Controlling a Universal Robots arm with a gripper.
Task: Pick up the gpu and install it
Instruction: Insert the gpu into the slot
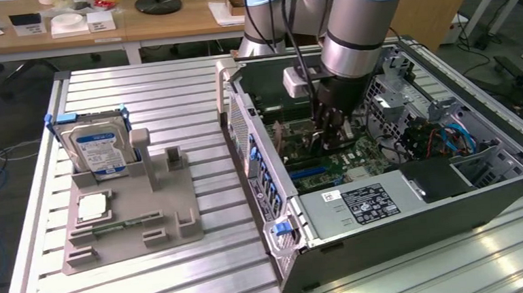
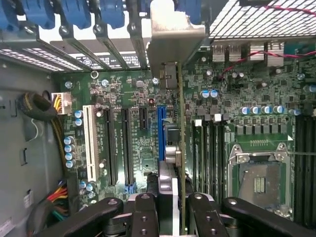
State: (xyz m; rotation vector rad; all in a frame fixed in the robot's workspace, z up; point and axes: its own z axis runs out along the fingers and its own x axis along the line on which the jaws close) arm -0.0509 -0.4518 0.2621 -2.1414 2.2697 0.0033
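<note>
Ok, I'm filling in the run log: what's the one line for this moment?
claw: shut on gpu | gpu: on edge inside case, over motherboard by blue slot | seated: cannot tell

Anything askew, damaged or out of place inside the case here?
Nothing stands out. The pincer grips the thin dark circuit card with a silvery metal bracket upright over the green motherboard, parallel to its long blue slot; nothing looks bent, loose or damaged.
</note>
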